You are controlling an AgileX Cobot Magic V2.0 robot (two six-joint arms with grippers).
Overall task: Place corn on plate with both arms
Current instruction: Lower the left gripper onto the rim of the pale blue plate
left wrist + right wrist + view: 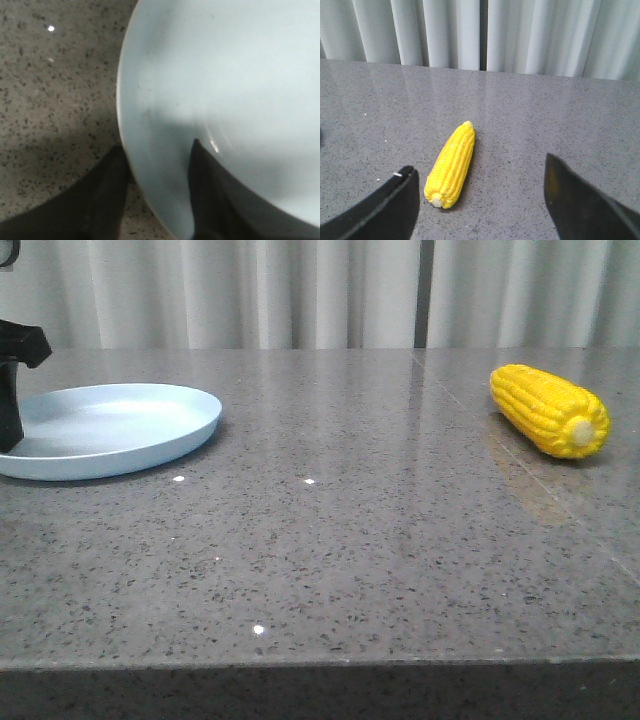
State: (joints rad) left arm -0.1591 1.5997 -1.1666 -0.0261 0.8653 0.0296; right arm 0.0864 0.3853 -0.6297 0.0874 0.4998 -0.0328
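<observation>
The yellow corn (pixel 548 410) lies on the grey table at the right, its pale stub end toward the front. The pale-blue plate (pixel 110 430) sits at the left, empty. My left gripper (pixel 157 145) is open and straddles the plate's (pixel 225 75) rim: one finger over the table, the other over the plate's inside. Only its black body (pixel 10 400) shows at the front view's left edge. My right gripper (pixel 479 165) is wide open and empty, above the table. The corn (pixel 451 165) lies ahead of it, close to one finger. It is out of the front view.
The grey speckled stone table (pixel 330 540) runs between plate and corn, with its front edge near the bottom of the front view. White curtains (pixel 300 290) hang behind the table's far edge.
</observation>
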